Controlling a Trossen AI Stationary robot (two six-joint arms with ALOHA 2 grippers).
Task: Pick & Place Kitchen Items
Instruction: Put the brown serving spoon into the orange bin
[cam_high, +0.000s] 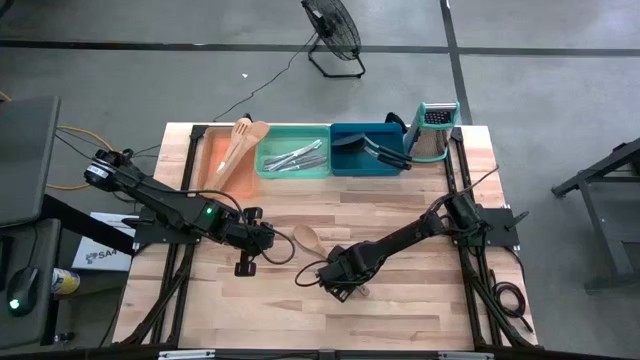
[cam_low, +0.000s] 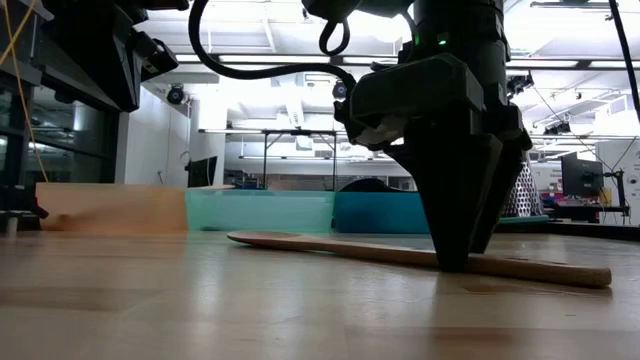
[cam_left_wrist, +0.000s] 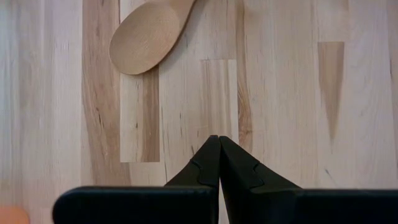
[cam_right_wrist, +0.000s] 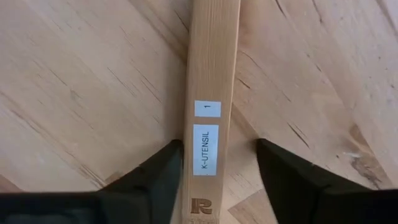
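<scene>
One wooden spoon (cam_high: 310, 240) lies flat on the surface (cam_high: 400, 310), bowl toward the left arm, handle running under the right hand (cam_high: 341, 283). A white label reading K-UTENSIL sits on the handle (cam_right_wrist: 208, 99). Right hand is down at the surface, fingers (cam_right_wrist: 155, 180) astride the handle: one touches its edge, the other stands just clear, so partly open, no firm hold visible. Low view shows spoon (cam_low: 400, 255) resting on the wood with the hand planted over it. Left hand (cam_high: 245, 268) sits just beside the spoon bowl, fingertips (cam_left_wrist: 219, 163) pressed together, holding nothing. At the far edge: orange tray (cam_high: 205, 158) with wooden utensils (cam_high: 240, 148), green tray (cam_high: 272, 168) with silver cutlery (cam_high: 297, 156), blue tray (cam_high: 345, 165) with black turners (cam_high: 375, 150), steel grater (cam_high: 433, 131) beside it.
</scene>
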